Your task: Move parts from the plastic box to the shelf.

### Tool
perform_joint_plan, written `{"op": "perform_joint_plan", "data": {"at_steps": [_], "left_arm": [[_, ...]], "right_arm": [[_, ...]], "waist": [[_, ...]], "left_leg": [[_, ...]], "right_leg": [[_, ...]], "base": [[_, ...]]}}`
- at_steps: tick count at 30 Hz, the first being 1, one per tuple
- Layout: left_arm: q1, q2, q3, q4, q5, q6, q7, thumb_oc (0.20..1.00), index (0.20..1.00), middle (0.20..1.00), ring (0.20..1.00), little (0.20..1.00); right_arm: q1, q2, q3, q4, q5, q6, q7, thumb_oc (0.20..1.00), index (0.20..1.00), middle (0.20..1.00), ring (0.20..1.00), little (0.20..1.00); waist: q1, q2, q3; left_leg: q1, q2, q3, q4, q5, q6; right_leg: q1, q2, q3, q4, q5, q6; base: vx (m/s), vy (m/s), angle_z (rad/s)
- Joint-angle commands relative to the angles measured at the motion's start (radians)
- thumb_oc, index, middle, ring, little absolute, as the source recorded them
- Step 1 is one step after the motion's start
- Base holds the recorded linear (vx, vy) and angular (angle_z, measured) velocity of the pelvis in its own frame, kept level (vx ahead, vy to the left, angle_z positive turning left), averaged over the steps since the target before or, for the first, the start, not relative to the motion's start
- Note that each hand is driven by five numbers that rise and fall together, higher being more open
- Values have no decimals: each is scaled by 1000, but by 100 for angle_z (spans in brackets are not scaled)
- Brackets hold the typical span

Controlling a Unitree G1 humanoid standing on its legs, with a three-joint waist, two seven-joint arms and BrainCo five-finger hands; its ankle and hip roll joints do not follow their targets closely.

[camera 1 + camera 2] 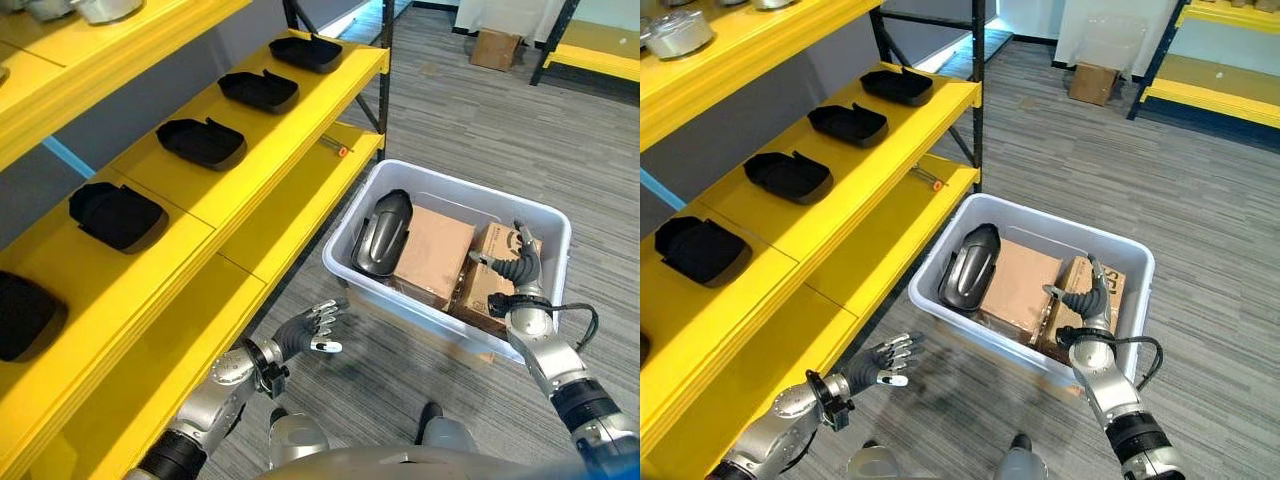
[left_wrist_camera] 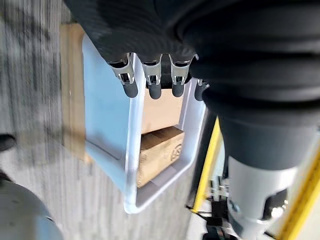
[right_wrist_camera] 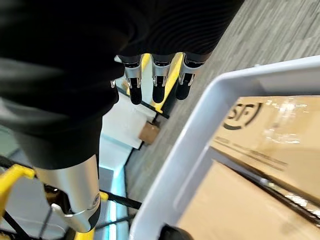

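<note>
Item one, plastic box (image 1: 550, 232): white, on a cardboard box just beside the yellow shelf (image 1: 240, 150), so you carry each part only a short way. Item two, the part (image 1: 381, 233): dark, rounded, propped on end in the box's shelf-side corner against a cardboard carton (image 1: 432, 255); it lies beyond the tips of your right fingers, with the carton between, and nothing grips it. Item three, a second carton (image 1: 492, 270), printed, directly under and just beside the right fingers. Item four, right hand (image 1: 520, 265): fingers straight and relaxed, holding nothing, poised above the printed carton, likely staged for a reach inward. Item five, left hand (image 1: 305, 331): fingers loosely spread, empty, hanging outside the box with the near wall just past the fingertips (image 2: 154, 93), likely waiting to steady or receive. Item six, black trays (image 1: 203, 142): spaced in a row along the shelf, well away from both sets of fingers, probably showing you the spacing for placement.
</note>
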Motion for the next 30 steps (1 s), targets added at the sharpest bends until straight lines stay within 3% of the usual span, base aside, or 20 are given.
{"op": "perform_joint_plan", "data": {"at_steps": [1, 2, 4, 5, 6, 7, 9, 11, 17, 20, 26, 30], "left_arm": [[-19, 27, 11, -33, -67, -48, 3, 1000, 1000, 1000, 1000, 1000], [-28, 11, 17, -26, -77, -39, 10, 1000, 1000, 1000, 1000, 1000], [-29, -6, 23, -15, -76, -36, 24, 1000, 1000, 1000, 1000, 1000], [-22, -26, 25, -11, -92, -29, 28, 1000, 1000, 1000, 1000, 1000], [-9, -48, 21, -7, -73, -15, 33, 1000, 1000, 1000, 1000, 1000], [5, -56, 20, -7, -68, -8, 43, 1000, 1000, 1000, 1000, 1000], [34, -61, 7, 29, -63, -27, 26, 1000, 1000, 1000, 1000, 1000], [36, -65, -20, 48, -65, -51, 25, 1000, 1000, 1000, 1000, 1000], [2, -24, -32, 51, -92, -71, 52, 1000, 1000, 1000, 1000, 1000], [-15, -11, -46, 41, -75, -69, 67, 1000, 1000, 1000, 1000, 1000], [-66, -9, -71, 15, -96, -58, 73, 1000, 1000, 1000, 1000, 1000], [-138, 1, -101, -17, -184, -22, 20, 1000, 1000, 1000, 1000, 1000]], "right_arm": [[-8, 46, -22, -96, 29, -19, 35, 1000, 1000, 1000, 1000, 1000], [-1, 52, -12, -95, 24, -26, 41, 1000, 1000, 1000, 1000, 1000], [4, 57, -3, -90, 22, -36, 54, 1000, 1000, 1000, 1000, 1000], [4, 58, 17, -97, 26, -67, 44, 1000, 1000, 1000, 1000, 1000], [12, 63, 31, -109, 13, -105, 19, 1000, 1000, 1000, 1000, 1000], [16, 67, 35, -115, -4, -113, 27, 1000, 1000, 1000, 1000, 1000], [6, 78, 47, -87, -16, -127, 55, 1000, 1000, 1000, 1000, 1000], [12, 73, 55, -89, 24, -96, 64, 1000, 1000, 1000, 1000, 1000], [28, 83, 20, -83, 76, -68, 81, 1000, 1000, 1000, 1000, 1000], [-21, 108, 7, -42, 104, -86, 69, 1000, 1000, 1000, 1000, 1000], [-175, 116, -16, 59, 191, -2, 52, 1000, 1000, 1000, 1000, 1000], [-316, 126, -34, 178, 256, 4, 14, 1000, 1000, 1000, 1000, 1000]], "waist": [[-7, -33, 42], [-10, -17, 58], [-7, -3, 68], [10, 18, 67], [22, 24, 67], [29, 22, 68], [43, 16, 66], [26, 14, 49], [36, -9, 64], [69, -12, 94], [127, 3, 146], [178, 27, 188]], "left_leg": [[-117, 34, 63, 281, -147, -30], [-163, 18, 31, 258, -94, -21], [-169, -27, -2, 164, -73, -13], [-175, -58, -47, -39, -22, -17], [-186, -64, -89, -107, 24, -23], [-191, -73, -141, -112, 28, -19], [-171, -102, -213, -111, -43, 6], [-136, -109, -159, -104, -89, 10], [-117, -152, -173, -97, -151, 38], [-128, -159, -184, -102, -155, 48], [-201, -173, -231, -76, -144, 44], [-277, -203, -294, -66, -131, 53]], "right_leg": [[49, -17, -54, -39, 31, -35], [39, -3, -48, -38, 36, -46], [39, 5, -30, -36, 35, -35], [46, 12, -13, -56, 45, -20], [56, 10, 0, -68, 47, -19], [59, 4, 19, -60, 43, -20], [58, -14, 66, -15, 16, -17], [60, -15, 59, -8, 2, -20], [21, -30, 62, -10, 33, 14], [15, -38, 44, -22, 47, 21], [-3, -45, 9, 1, 34, 9], [-63, -50, -21, 74, 11, 0]], "base": [[47, -65, 6], [63, 109, 26], [118, 268, 4], [269, 458, -43], [298, 535, -49], [260, 458, -63], [208, 445, -78], [173, 452, -131], [1, 117, -10], [-40, -18, 22], [-37, 10, 18], [-102, 10, 28]]}}
